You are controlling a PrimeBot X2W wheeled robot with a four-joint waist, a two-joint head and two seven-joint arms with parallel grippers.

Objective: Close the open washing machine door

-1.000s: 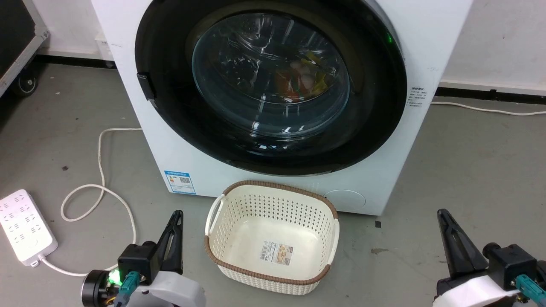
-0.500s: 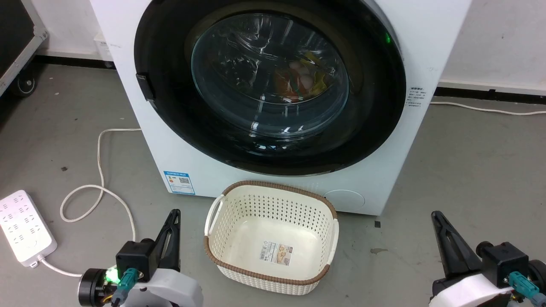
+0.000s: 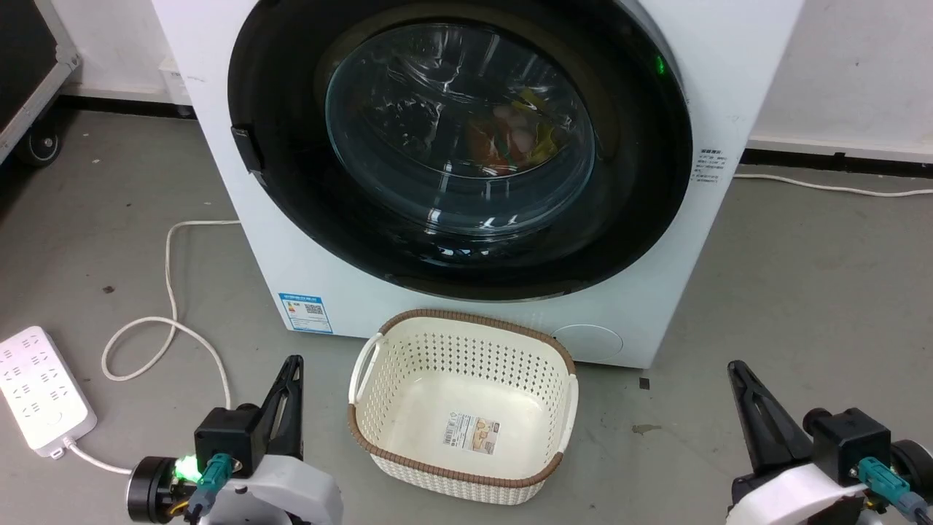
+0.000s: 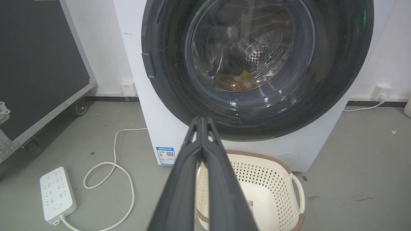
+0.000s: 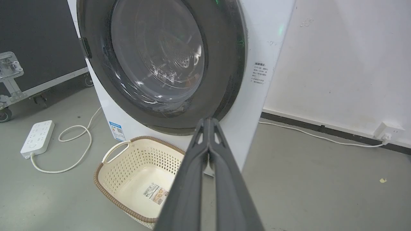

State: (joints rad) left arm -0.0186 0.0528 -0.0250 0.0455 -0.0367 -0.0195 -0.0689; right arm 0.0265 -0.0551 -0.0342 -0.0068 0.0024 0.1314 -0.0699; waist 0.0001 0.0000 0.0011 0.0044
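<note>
— Where did we find the large round glossy black door [image 3: 291, 189]?
— Flush on the big white washing machine [image 3: 350, 306], directly behind the cream perforated basket [image 3: 466, 317].
— And our arms?
— Left jaws and right jaws were pressed together, empty, flanking that basket, the left nearer.

The machine [image 3: 328, 284] is cut off above the door [image 3: 459, 146]. Coloured things [image 3: 517, 138] behind the door are blurred. Print on the label [image 3: 305, 312] below the door is too small to read.
</note>
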